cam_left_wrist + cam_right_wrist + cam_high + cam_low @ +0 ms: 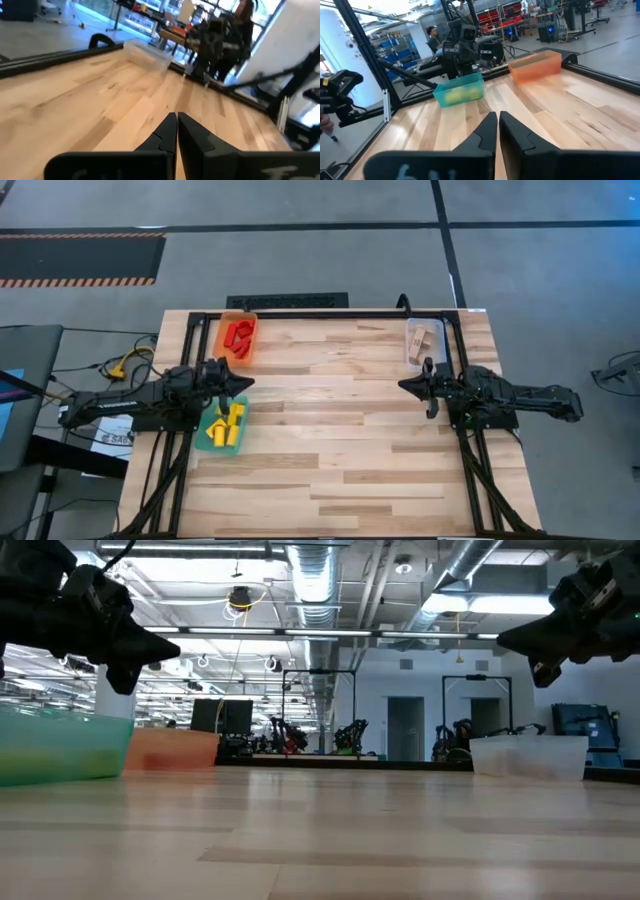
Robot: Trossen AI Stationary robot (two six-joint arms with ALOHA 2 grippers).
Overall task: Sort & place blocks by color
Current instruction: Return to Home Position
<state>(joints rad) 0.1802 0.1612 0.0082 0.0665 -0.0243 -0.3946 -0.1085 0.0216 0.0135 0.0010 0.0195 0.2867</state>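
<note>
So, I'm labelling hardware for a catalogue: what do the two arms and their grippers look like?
Both arms are matte black and jointed. The left arm carries pale lettering along its side, too small to read. The left gripper and right gripper each have two black wedge-shaped fingers tapering to points.

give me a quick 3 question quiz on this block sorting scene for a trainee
1. True or false: the left gripper and the right gripper are both shut and hold nothing.
2. Where do the yellow blocks lie? A) the orange one B) the teal bin C) the clear one
3. Fill in: the pale wood blocks lie in the ____ bin.
Key: 1 true; 2 B; 3 clear, the clear bin.
</note>
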